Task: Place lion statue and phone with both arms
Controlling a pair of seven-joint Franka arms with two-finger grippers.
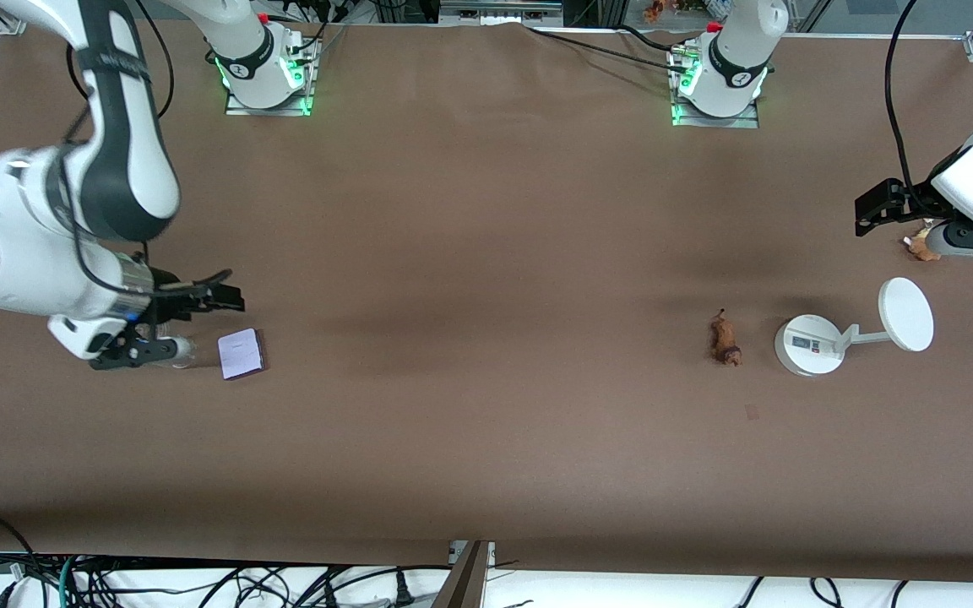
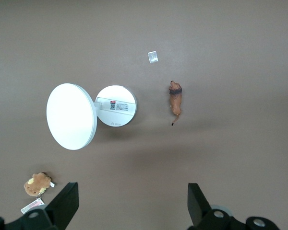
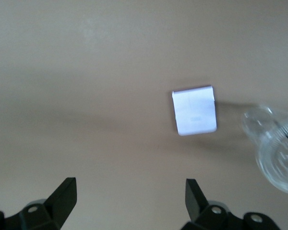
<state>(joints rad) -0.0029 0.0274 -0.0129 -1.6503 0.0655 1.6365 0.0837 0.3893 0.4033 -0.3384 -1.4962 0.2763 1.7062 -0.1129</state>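
The phone (image 1: 241, 354) is a pale lavender rectangle lying flat on the brown table toward the right arm's end; it also shows in the right wrist view (image 3: 194, 111). My right gripper (image 1: 229, 295) hangs open and empty well above the table beside it (image 3: 130, 189). The lion statue (image 1: 725, 338), small and reddish-brown, lies toward the left arm's end, beside the white stand; it also shows in the left wrist view (image 2: 175, 101). My left gripper (image 1: 871, 211) is open and empty, up in the air near the table's edge at the left arm's end (image 2: 133, 191).
A white round-based stand (image 1: 812, 344) with a disc (image 1: 906, 314) stands beside the lion. A brown plush toy with a tag (image 1: 921, 247) lies under the left hand. A clear cup (image 1: 176, 350) lies next to the phone. A small scrap (image 1: 751, 411) lies nearer the front camera than the lion.
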